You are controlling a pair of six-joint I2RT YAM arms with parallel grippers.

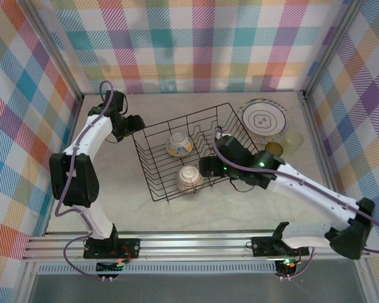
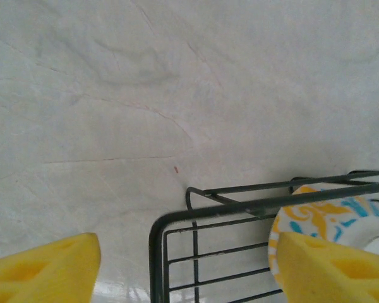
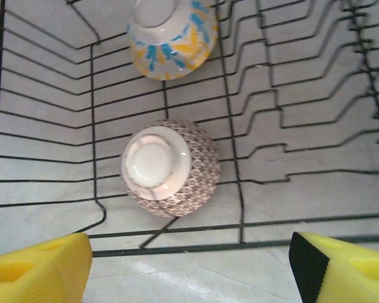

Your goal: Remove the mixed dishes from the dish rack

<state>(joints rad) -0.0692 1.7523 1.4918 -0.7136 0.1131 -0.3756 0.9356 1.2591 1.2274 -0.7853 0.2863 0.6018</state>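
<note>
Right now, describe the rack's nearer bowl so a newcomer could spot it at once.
Find the black wire dish rack in the middle of the table. Two small bowls lie upside down inside it. The brown-patterned bowl is the one toward the table's near edge, and its fine brown print sets it apart from the blue-and-yellow bowl behind it.

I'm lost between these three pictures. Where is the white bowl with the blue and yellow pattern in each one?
Top external: white bowl with blue and yellow pattern, mid-picture, far half of the black wire dish rack.
Left wrist: lower right, behind the rack's corner.
Right wrist: top centre.
Shared landmark: the rack's wires.
</note>
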